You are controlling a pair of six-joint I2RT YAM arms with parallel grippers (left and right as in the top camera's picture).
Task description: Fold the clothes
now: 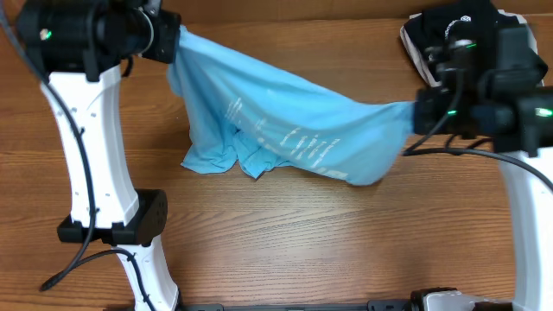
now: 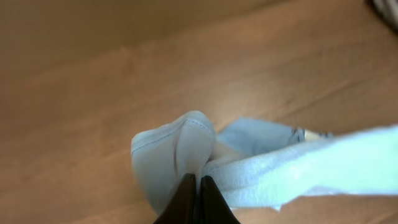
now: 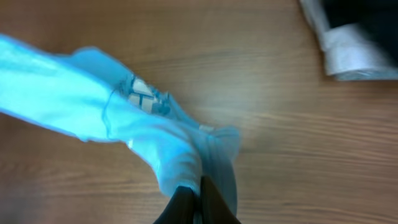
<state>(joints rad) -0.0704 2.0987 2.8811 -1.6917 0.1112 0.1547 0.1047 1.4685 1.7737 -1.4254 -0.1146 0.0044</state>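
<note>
**One blue shirt strung between two pinching grippers**

There is one task garment in view: a light sky-blue T-shirt [image 1: 294, 121] of soft fabric with lines of small white print. It hangs as a sagging band across the brown wooden table [image 1: 346, 250], running from the far left down toward the right side. Its lower folds bunch up and rest on the wood near the middle left, while both ends are lifted.

Two grippers hold it, one at each end. The left gripper [image 1: 173, 39] has its two dark fingers pressed together on a stitched edge of the shirt; the left wrist view shows the fingertips [image 2: 198, 186] meeting with cloth pinched between them. The right gripper [image 1: 413, 112] grips the opposite end in the same way, and the right wrist view shows its jaws [image 3: 198, 190] clamped on a gathered fold of blue fabric.

Two other textiles lie at the far right corner, apart from the shirt: one black garment [image 1: 449, 22] and one white folded cloth [image 3: 348, 56] beside it. Both are partly hidden under the right arm.
</note>
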